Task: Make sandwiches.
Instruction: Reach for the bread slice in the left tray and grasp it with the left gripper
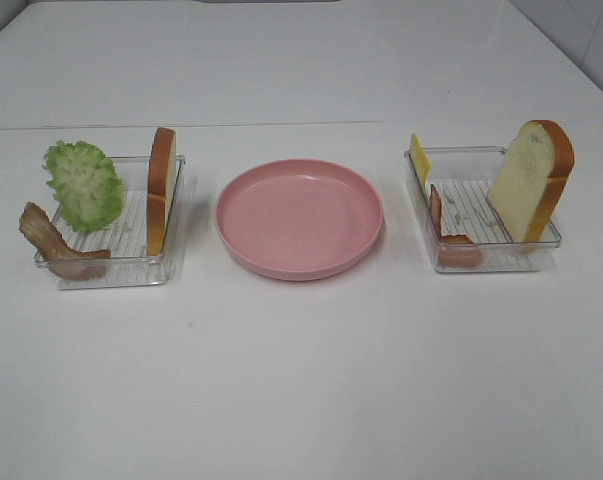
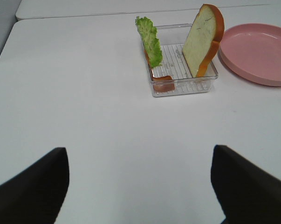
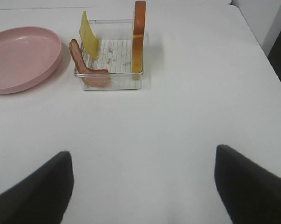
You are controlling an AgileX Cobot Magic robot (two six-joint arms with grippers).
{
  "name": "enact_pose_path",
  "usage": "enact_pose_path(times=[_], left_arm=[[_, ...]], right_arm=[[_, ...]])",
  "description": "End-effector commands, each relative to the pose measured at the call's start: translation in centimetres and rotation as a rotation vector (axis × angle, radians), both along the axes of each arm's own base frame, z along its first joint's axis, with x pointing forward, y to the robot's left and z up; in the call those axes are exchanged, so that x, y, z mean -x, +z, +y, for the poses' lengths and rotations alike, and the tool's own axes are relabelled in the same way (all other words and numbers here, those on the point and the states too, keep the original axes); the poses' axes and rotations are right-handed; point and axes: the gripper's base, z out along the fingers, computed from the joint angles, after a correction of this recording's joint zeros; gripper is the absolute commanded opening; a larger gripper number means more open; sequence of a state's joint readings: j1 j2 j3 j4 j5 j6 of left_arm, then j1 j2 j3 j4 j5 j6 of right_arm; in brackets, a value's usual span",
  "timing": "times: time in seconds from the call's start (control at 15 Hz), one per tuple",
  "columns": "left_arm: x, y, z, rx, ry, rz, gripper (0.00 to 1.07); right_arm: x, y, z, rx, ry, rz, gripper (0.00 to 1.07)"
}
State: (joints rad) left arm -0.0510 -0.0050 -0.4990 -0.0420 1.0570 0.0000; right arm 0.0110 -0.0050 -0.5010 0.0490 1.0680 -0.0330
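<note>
Presently, stock as read from my end.

**Step in hand:** none begun, by my reckoning. Nothing is stacked, the plate (image 1: pixel 299 215) is bare, and both arms hover over open counter (image 1: pixel 301 390), well short of the trays.

**Left jaws:** spread wide, holding nothing.

**Right jaws:** likewise spread wide, holding nothing.

**Left tray (image 1: pixel 111 272), contents:**
- Left bread (image 1: pixel 162 185): one slice with a white face and orange-brown crust. It stands on edge against the wall nearest the plate.
- Lettuce (image 1: pixel 84 185): green and ruffled. It leans at the wall away from the plate and rises well above the rim.
- Left bacon (image 1: pixel 51 240): a brown wavy strip draped at the front corner, with one end poking out past the rim.

**Right tray (image 1: pixel 491 262), contents:**
- Cheese (image 1: pixel 419 160): a thin yellow square, upright at the wall nearest the plate.
- Right bacon (image 1: pixel 446 225): curled along that same wall, toward the front.
- Right bread (image 1: pixel 531 180): upright and tilted, at the wall away from the plate.

**Next move, my judgement:** a bread slice goes down first, flat on the plate as the base.
- Both slices stand on edge, so I would bring the jaws down across the thickness, lift clear of the rim, then tip the slice flat.
- The left bread sits closest to the plate.
- The clear tray looks light and may shift.
- The slice rests against the wall, which leaves little room for the outer finger.
</note>
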Motion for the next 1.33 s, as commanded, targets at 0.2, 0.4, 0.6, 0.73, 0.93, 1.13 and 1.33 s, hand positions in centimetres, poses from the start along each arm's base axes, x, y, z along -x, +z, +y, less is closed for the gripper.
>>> enact_pose_path(times=[0.2, 0.4, 0.6, 0.73, 0.93, 1.13, 1.33], left_arm=[[0.25, 0.06, 0.0, -0.002, 0.001, -0.031, 0.79], [0.25, 0.06, 0.0, -0.002, 0.001, -0.031, 0.79], [0.25, 0.06, 0.0, -0.002, 0.001, -0.031, 0.79], [0.25, 0.06, 0.0, -0.002, 0.001, -0.031, 0.79], [0.25, 0.06, 0.0, -0.002, 0.001, -0.031, 0.79], [0.23, 0.06, 0.0, -0.002, 0.001, -0.03, 0.79], [0.16, 0.4, -0.02, 0.006, 0.003, -0.041, 0.79]], right_arm=[[0.22, 0.04, 0.01, -0.001, -0.006, -0.026, 0.78], [0.22, 0.04, 0.01, -0.001, -0.006, -0.026, 0.78], [0.22, 0.04, 0.01, -0.001, -0.006, -0.026, 0.78], [0.22, 0.04, 0.01, -0.001, -0.006, -0.026, 0.78], [0.22, 0.04, 0.01, -0.001, -0.006, -0.026, 0.78], [0.22, 0.04, 0.01, -0.001, -0.006, -0.026, 0.78], [0.22, 0.04, 0.01, -0.001, -0.006, -0.026, 0.78]])
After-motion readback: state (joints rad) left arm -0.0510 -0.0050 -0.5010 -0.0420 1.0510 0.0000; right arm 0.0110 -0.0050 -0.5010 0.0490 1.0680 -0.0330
